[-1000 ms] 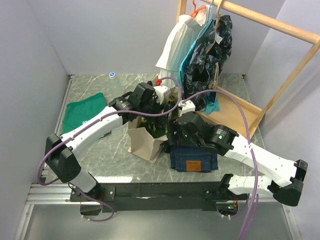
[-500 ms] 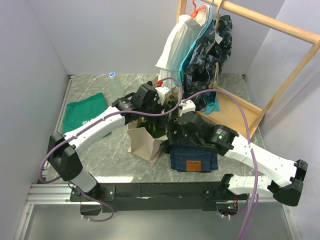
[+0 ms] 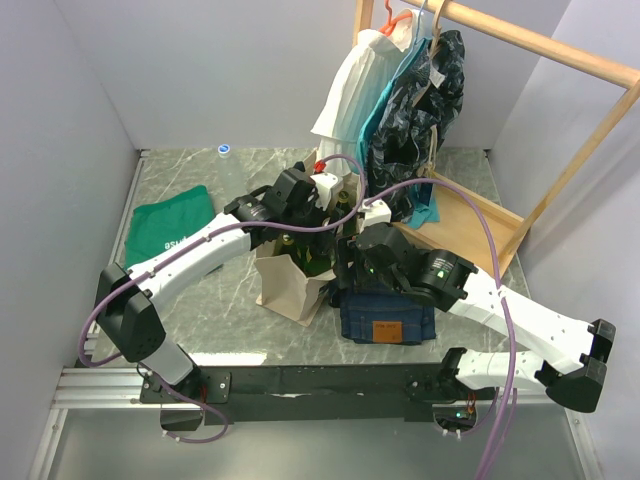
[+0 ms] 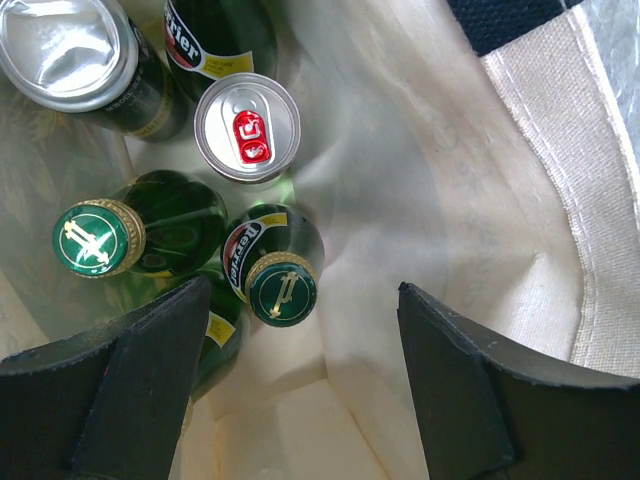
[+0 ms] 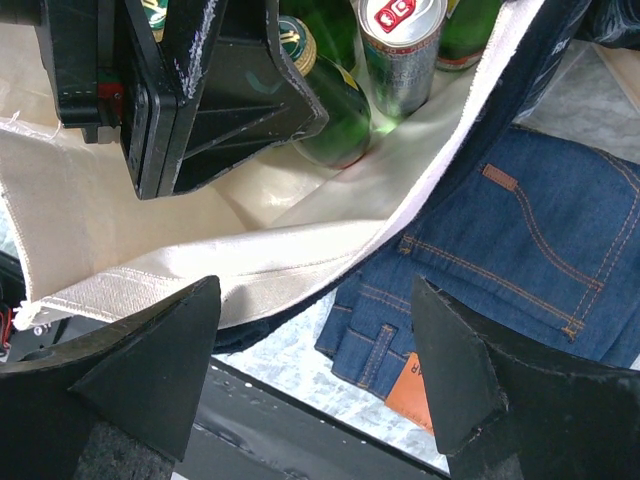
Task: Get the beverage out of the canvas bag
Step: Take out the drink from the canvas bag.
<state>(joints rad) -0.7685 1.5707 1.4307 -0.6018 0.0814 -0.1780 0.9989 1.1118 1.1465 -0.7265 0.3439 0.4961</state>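
Observation:
The cream canvas bag (image 3: 285,290) stands mid-table with its mouth open. Inside it I see green glass bottles with green caps (image 4: 283,290) (image 4: 100,237), a silver can with a red tab (image 4: 247,127) and a wider can (image 4: 65,50). My left gripper (image 4: 300,390) is open inside the bag's mouth (image 4: 420,180), and the nearer capped bottle is just ahead of the gap between its fingers, untouched. My right gripper (image 5: 310,370) is open, empty, and hovers outside the bag's rim (image 5: 250,250), over its near right edge. In the top view the left gripper (image 3: 312,225) is above the bag and the right gripper (image 3: 345,278) is beside it.
Folded blue jeans (image 3: 385,320) (image 5: 520,230) lie against the bag's right side. A green cloth (image 3: 170,225) lies at the left, with a small blue-capped bottle (image 3: 224,150) behind it. A wooden rack (image 3: 520,130) with hanging clothes (image 3: 410,100) fills the back right.
My left gripper has stayed over the bag's mouth and its jaws have narrowed a little. The right arm has not visibly moved.

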